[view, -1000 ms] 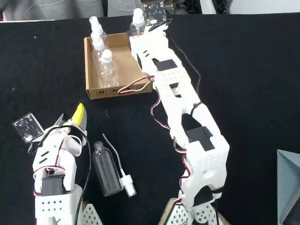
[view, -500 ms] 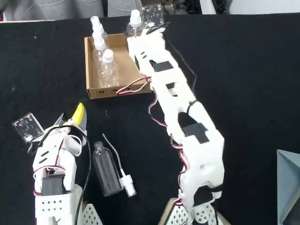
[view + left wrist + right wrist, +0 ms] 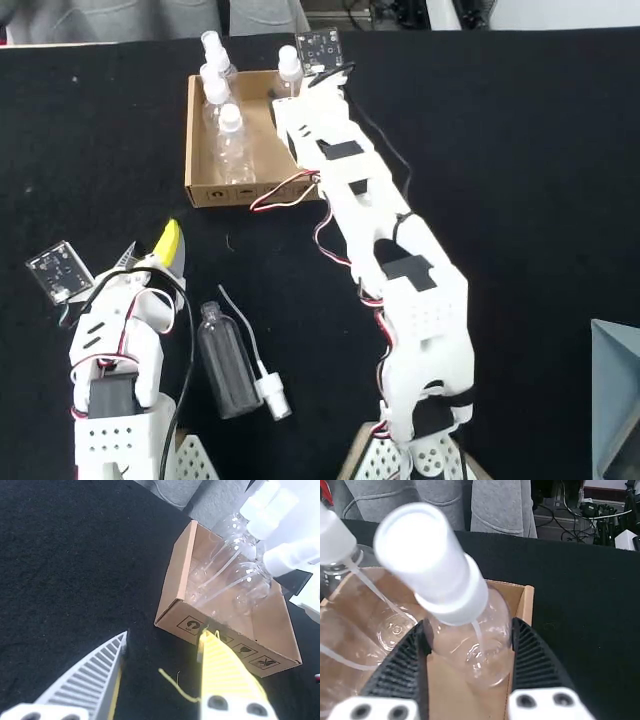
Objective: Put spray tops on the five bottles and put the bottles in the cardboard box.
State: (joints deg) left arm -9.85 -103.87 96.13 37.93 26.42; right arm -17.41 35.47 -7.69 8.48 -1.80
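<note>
Right gripper [image 3: 470,625] clamped on capped bottle [image 3: 487,652] at cardboard box [image 3: 191,130] corner, so release next; left gripper [image 3: 162,636] open, uncapped bottle [image 3: 225,365] still pending.

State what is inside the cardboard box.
Three capped bottles stand along one side of the cardboard box; a fourth bottle sits between the right end effector's fingers. The arm covers part of the floor.

high view: fixed overhead, looking steeply down on the whole black bench [image 3: 520,150], with the arm bases at the picture's lower edge.
left wrist view: low over the bench, looking past the left claw [image 3: 163,635] toward the cardboard box [image 3: 176,587] nearby.
right wrist view: very close, looking past the right claw [image 3: 470,625] and its bottle [image 3: 451,592] into the box.
shared: all three views see the cardboard box.
</note>
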